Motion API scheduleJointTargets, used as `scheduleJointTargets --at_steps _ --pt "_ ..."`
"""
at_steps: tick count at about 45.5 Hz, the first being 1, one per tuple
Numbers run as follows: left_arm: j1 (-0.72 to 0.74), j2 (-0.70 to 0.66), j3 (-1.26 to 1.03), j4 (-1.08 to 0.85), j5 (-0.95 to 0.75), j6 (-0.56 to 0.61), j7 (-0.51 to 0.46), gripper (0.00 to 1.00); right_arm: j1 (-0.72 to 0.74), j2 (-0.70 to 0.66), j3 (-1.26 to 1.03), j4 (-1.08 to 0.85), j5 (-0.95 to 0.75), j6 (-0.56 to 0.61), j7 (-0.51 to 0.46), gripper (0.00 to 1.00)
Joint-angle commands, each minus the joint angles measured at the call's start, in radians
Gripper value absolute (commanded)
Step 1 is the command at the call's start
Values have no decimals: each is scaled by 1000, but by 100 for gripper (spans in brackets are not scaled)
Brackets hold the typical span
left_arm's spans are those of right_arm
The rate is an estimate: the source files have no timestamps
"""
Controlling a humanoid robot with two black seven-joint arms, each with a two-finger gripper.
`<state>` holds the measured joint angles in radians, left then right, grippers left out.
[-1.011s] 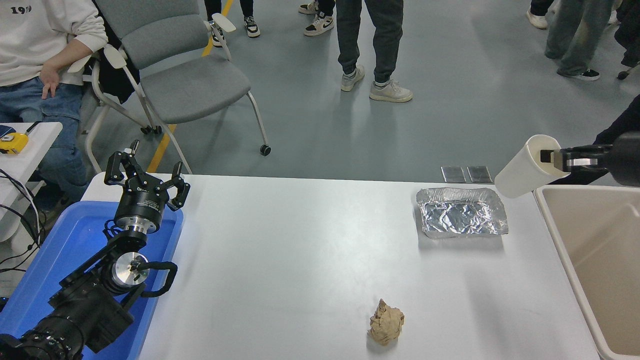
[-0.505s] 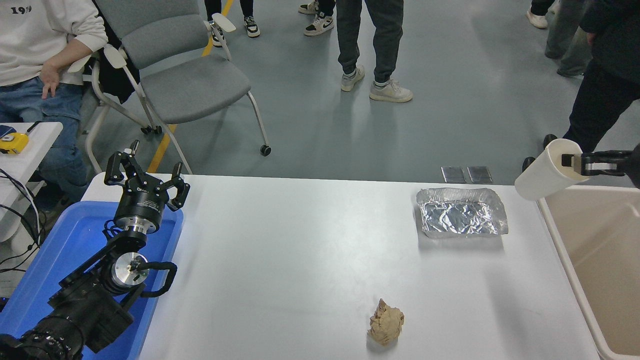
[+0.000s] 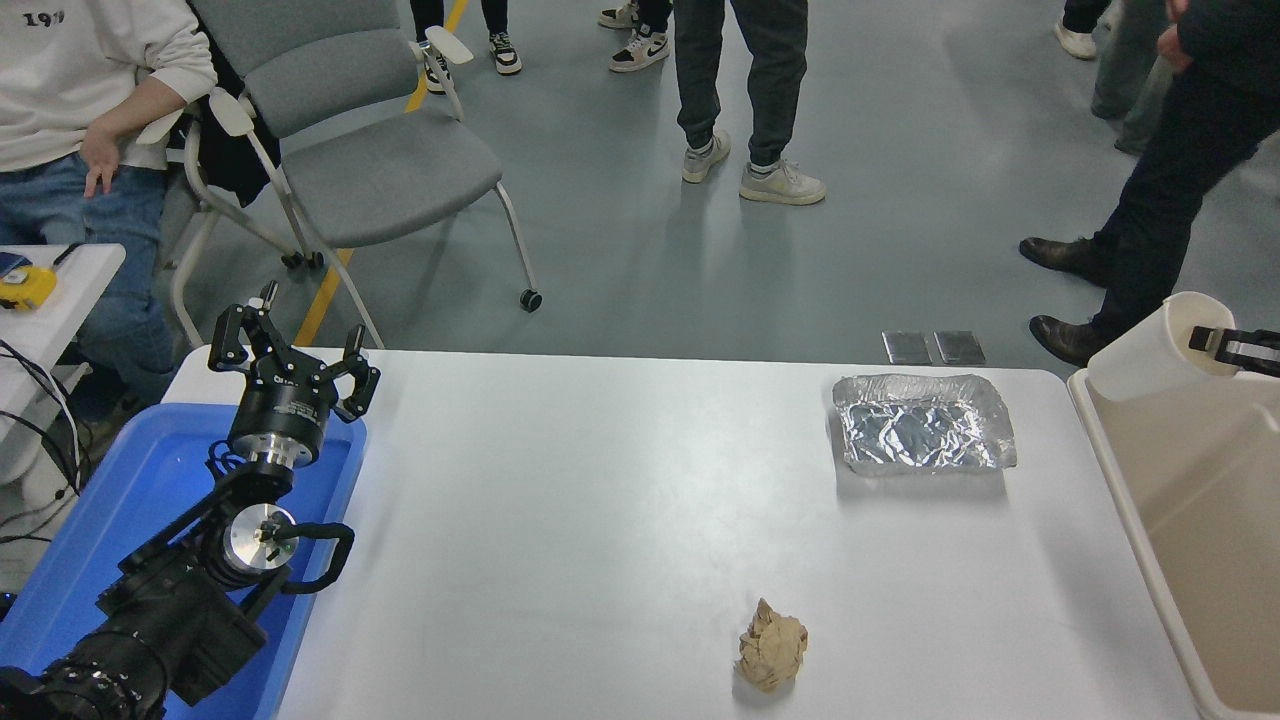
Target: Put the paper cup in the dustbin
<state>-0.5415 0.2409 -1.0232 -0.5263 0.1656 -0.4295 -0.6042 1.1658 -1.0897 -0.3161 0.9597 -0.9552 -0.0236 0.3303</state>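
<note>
Paper cup [image 3: 1150,350] lies tilted, mouth facing right.

White tapered paper cup [image 3: 1150,352] with rolled rim and cream inside was tipped on its side, mouth facing right, base pointing left and slightly down. It was held up off the table, hanging over the far-left corner of the large beige rectangular plastic dustbin [image 3: 1120,495], above the bin's thick rounded rim. One black finger of the right gripper [image 3: 1215,340] was hooked inside the cup's mouth, pinching the rim. The dustbin stood against the table's right edge, open top up, smooth cream walls visible inside, its right part cut off by the frame. Nothing of the cup was touching the bin.
</note>
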Motion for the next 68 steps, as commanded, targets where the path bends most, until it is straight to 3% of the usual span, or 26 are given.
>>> scheduleJointTargets --at_steps 1,15,27,40,48,68 --pt "0 0 0 -1 0 0 0 100 -149 50 11 -150 215 -65 1 0" --pt "0 0 0 0 0 0 0 100 -330 191 11 -363 568 -124 -7 0" --pt "0 0 0 0 0 0 0 100 -451 402 11 -657 811 -128 -16 0" --pt "0 0 0 0 0 0 0 100 -512 586 67 -869 886 -125 -103 0" --pt "0 0 0 0 0 0 0 100 -518 628 235 -894 889 -130 -172 0" --pt "0 0 0 0 0 0 0 100 -532 671 577 -928 888 -133 -186 0"
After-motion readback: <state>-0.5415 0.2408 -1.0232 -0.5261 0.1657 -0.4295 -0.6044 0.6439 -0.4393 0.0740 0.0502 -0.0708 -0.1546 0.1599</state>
